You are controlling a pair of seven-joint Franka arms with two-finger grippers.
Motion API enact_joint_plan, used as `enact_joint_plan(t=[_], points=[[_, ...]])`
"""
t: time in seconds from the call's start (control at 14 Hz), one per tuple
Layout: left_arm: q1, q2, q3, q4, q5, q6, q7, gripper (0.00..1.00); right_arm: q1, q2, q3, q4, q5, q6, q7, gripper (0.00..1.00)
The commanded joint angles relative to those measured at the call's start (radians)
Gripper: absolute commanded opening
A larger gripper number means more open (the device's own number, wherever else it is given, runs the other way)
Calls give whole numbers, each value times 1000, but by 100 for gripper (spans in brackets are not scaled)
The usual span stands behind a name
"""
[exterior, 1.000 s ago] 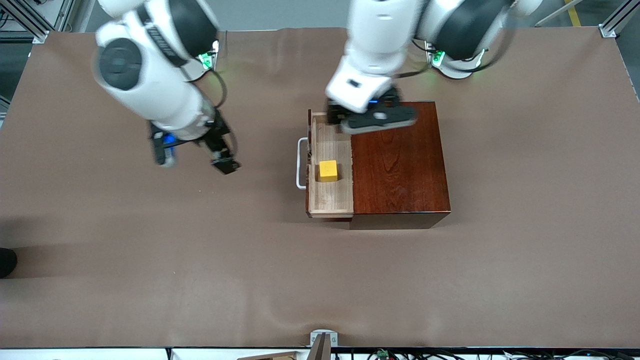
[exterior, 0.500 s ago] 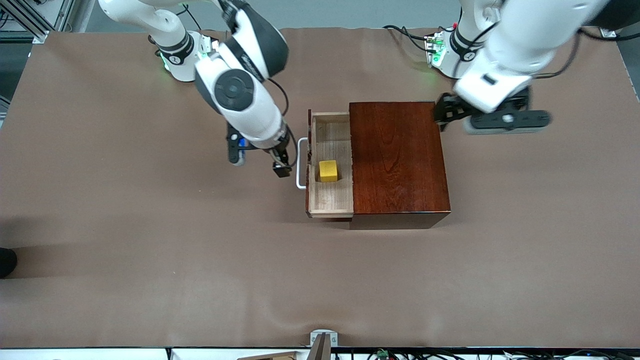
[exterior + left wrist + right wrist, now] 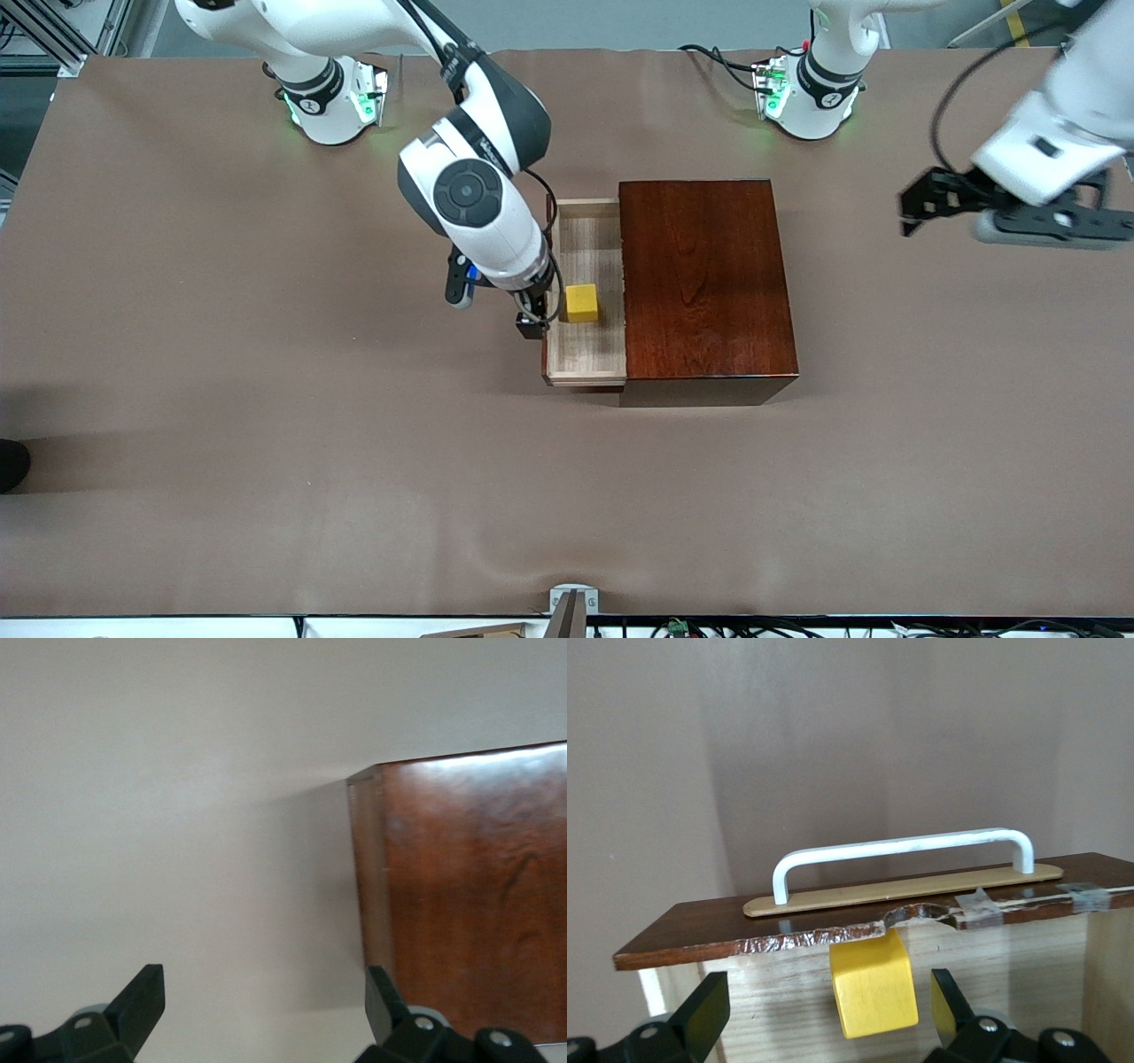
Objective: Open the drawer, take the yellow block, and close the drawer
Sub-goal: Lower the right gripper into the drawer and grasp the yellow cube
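Observation:
The drawer (image 3: pixel 585 354) of the dark red-brown box (image 3: pixel 704 283) stands pulled out toward the right arm's end of the table. The yellow block (image 3: pixel 581 303) sits on its pale wood floor. My right gripper (image 3: pixel 534 315) is open above the drawer's front edge, beside the block. In the right wrist view the block (image 3: pixel 873 983) lies between the spread fingers of my right gripper (image 3: pixel 828 992), just inside the front panel with the white handle (image 3: pixel 904 849). My left gripper (image 3: pixel 917 206) is open and empty over bare table toward the left arm's end.
The left wrist view shows my left gripper (image 3: pixel 263 983) over the brown table cover (image 3: pixel 177 815), with a corner of the box (image 3: pixel 469 886) to one side. The right arm hides the handle in the front view.
My right gripper has moved from in front of the handle to over the drawer's front edge. My left arm has swung away from the box toward its own end of the table.

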Motion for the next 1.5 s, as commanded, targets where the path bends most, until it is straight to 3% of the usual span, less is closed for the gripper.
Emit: enact_joint_plan(t=[0.0, 0.57, 1.29, 1.36, 1.43], points=[[33, -29, -10, -23, -24, 19, 42, 100, 44, 32, -8, 46, -37, -7, -97, 100], [27, 21, -16, 40, -1, 21, 12, 100, 79, 75, -8, 43, -41, 73, -47, 100], [19, 21, -19, 37, -1, 21, 12, 100, 101, 138, -11, 17, -44, 151, -46, 100], [19, 21, -21, 37, -1, 21, 12, 100, 102, 138, -11, 10, -47, 159, -49, 83], [21, 24, -19, 40, 0, 22, 12, 100, 102, 136, -9, 12, -51, 166, -59, 19]])
